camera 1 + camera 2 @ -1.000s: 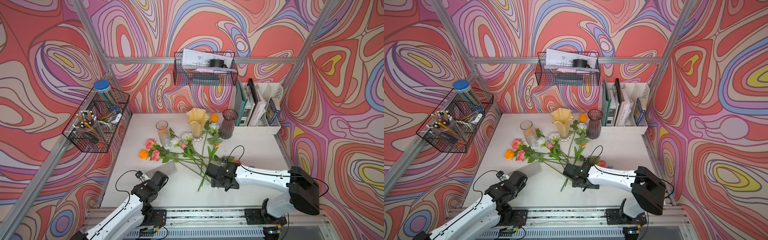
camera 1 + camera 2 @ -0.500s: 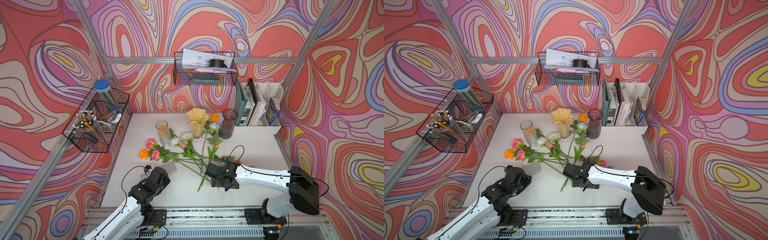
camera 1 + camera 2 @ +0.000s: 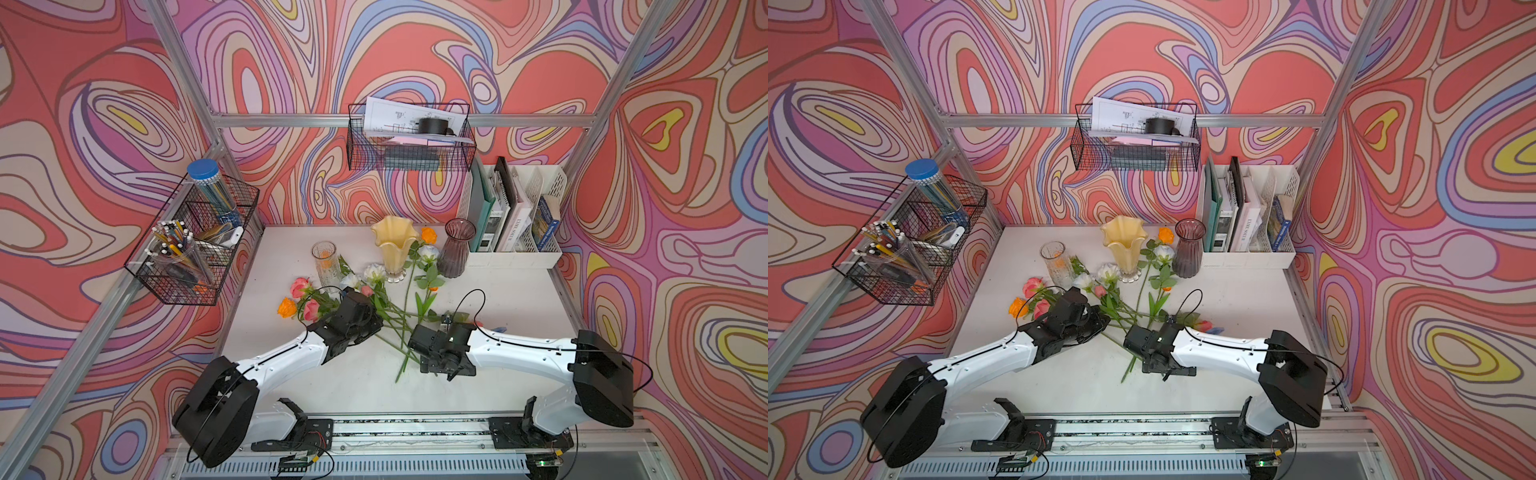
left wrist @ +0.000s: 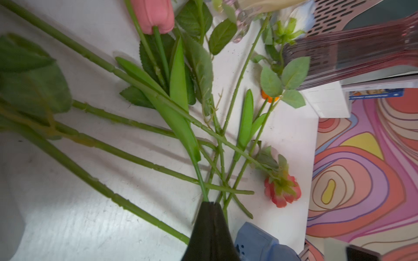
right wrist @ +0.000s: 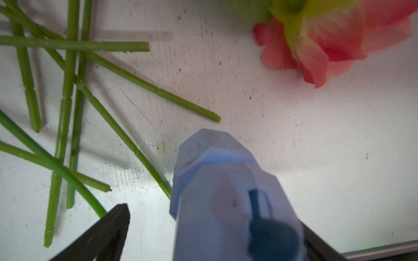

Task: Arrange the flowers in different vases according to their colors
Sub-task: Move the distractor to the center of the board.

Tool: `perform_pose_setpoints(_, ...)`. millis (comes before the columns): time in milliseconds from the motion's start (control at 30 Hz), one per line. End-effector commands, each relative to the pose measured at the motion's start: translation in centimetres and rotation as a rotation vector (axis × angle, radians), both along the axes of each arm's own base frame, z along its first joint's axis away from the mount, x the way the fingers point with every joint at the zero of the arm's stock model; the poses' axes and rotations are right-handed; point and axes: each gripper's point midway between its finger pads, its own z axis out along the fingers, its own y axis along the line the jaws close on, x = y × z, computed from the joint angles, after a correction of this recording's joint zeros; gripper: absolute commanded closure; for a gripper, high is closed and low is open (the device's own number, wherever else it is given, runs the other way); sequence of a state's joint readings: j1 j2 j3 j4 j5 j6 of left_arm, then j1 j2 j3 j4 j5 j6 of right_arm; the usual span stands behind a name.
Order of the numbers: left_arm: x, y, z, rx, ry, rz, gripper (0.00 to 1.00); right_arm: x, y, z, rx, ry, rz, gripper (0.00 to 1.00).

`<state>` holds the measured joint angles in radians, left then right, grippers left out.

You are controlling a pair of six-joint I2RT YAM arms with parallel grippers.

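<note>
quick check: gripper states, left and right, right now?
Left gripper: closed on a thin green flower stem.
Right gripper: open; a light-blue plastic object sits between the jaws, with a gap beside one finger.

There are three vases (image 3: 394, 245), four pink flowers (image 3: 300, 286), three white flowers (image 3: 375, 272), three orange flowers (image 3: 286, 307) and two wire baskets (image 3: 409, 141).

Mounted on the aluminium rail (image 3: 415, 428), my left arm (image 3: 286, 361) and right arm (image 3: 523, 349) are wearing smooth white shells dotted with small dark screws. Each is carrying a bulky black shoulder housing (image 3: 216, 411) nearest that rail. Farther from the rail, the wrists are turning blocky and black, and a thin black cable (image 3: 473, 290) is looping off each. My left pincer (image 4: 209, 204) is showing matte black fingers (image 4: 203, 230) tapering to a narrow tip.
</note>
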<state>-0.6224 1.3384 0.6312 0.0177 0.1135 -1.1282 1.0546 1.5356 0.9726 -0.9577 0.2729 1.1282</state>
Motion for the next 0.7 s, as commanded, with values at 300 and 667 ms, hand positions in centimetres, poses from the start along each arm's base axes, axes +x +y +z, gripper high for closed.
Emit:
perform_pose_setpoints(300, -2.4, 2.7, -0.3, 0.108, 0.015, -0.019, 1.00, 0.4, 0.0, 0.2, -0.008, -0.010, -0.007, 0.02)
perform_pose_setpoints(667, -3.0, 4.1, -4.8, 0.187, 0.095, 0.009, 1.00, 0.3, -0.3, 0.4, -0.009, -0.016, -0.017, 0.02)
